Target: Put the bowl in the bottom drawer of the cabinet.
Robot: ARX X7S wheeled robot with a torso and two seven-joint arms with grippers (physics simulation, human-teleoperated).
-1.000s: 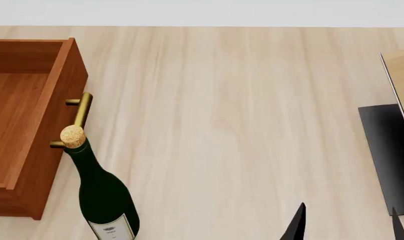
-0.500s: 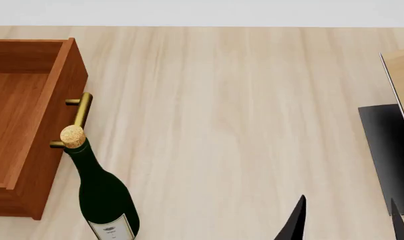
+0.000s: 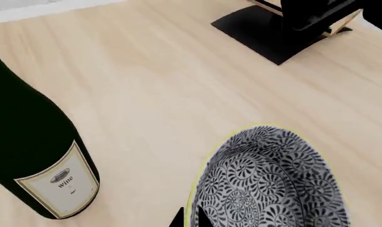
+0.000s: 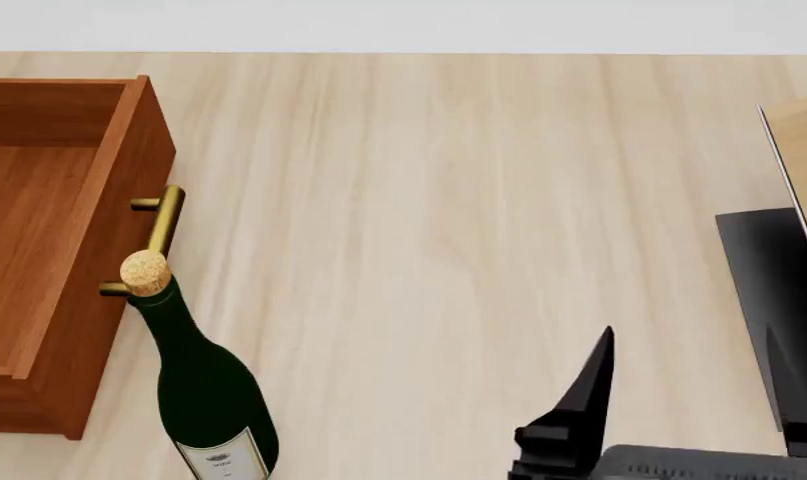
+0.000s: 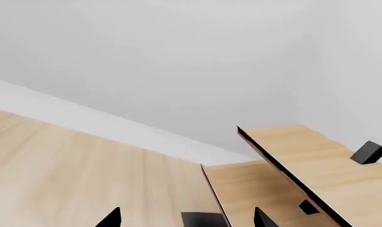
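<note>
Your right gripper (image 4: 683, 350) has risen further into the head view, fingers spread and empty. The bowl (image 3: 270, 182) sits by the bottle (image 3: 33, 151), unseen overhead; the left gripper's state I cannot tell. The drawer (image 4: 56, 250) stands open at the table's left edge.

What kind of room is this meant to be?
Hard to say: a simulated tabletop, perhaps a kitchen or dining setup. A wine bottle stands beside an open wooden drawer, and a patterned bowl is nearby on pale wood.
</note>
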